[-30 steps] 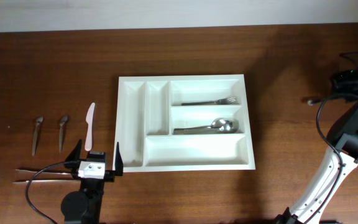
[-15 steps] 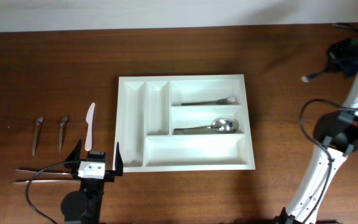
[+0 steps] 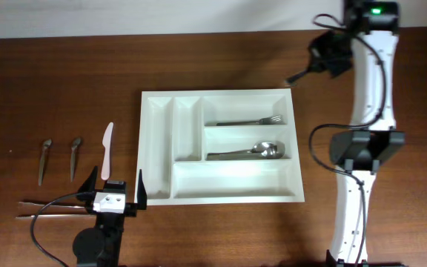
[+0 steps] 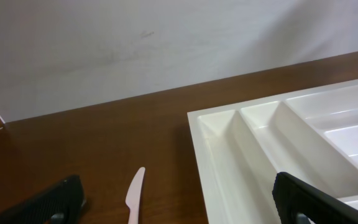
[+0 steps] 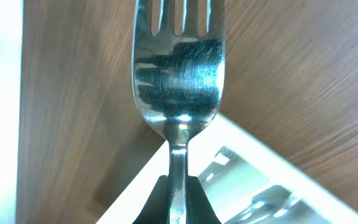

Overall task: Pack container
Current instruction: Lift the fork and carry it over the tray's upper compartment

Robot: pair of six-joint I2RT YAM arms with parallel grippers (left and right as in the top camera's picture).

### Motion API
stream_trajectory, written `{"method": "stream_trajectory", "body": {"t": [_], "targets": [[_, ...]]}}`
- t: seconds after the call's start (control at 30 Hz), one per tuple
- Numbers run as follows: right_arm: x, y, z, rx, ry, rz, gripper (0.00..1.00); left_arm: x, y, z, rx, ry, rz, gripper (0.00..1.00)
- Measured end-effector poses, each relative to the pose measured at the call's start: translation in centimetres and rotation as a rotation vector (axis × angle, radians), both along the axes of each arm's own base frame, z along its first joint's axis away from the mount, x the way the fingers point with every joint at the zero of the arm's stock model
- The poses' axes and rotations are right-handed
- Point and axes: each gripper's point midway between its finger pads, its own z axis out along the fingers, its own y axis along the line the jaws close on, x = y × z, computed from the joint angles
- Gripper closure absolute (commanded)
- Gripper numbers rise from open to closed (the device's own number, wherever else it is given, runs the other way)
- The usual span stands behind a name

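Brown worktop [image 3: 50, 89] holds a white tray [image 3: 221, 199]. Just past the tray's back right corner, the right claw [image 3: 325, 61] pinches a fork [image 5: 177, 74] tight. A spoon [image 3: 254, 151] lies in the tray. By the tray's front left corner, the left claw [image 3: 116, 185] is wide open, holding nothing. A white knife [image 3: 107, 148] lies left of the tray.

The counter [image 3: 65, 81] is brown wood, grained, with a low sheen. The tray [image 3: 221, 93] is smooth white plastic. The fork [image 5: 177, 68] is polished, mirror-bright metal. The knife [image 3: 107, 150] looks like matt white plastic.
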Motion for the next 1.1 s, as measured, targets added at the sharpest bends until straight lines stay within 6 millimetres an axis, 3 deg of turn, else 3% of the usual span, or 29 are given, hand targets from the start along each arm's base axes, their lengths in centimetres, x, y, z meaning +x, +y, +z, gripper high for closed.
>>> {"method": "stream_trajectory", "body": {"t": [0.3, 0.47, 0.6, 0.93, 1.1], "targets": [[-1.6, 10.0, 0.0, 0.053, 0.069, -0.027, 0.96, 0.0, 0.0, 0.0, 0.000, 0.000, 0.000, 0.01], [-2.6, 13.4, 0.0, 0.058, 0.095, -0.042, 0.96, 0.0, 0.0, 0.0, 0.000, 0.000, 0.000, 0.01], [-2.8, 14.0, 0.0, 0.063, 0.113, -0.095, 0.96, 0.0, 0.0, 0.0, 0.000, 0.000, 0.000, 0.01], [-2.4, 12.9, -0.3, 0.027, 0.119, -0.193, 0.96, 0.0, 0.0, 0.0, 0.000, 0.000, 0.000, 0.01], [-2.9, 12.4, -1.7, -0.007, 0.162, -0.203, 0.95, 0.0, 0.0, 0.0, 0.000, 0.000, 0.000, 0.01]]}}
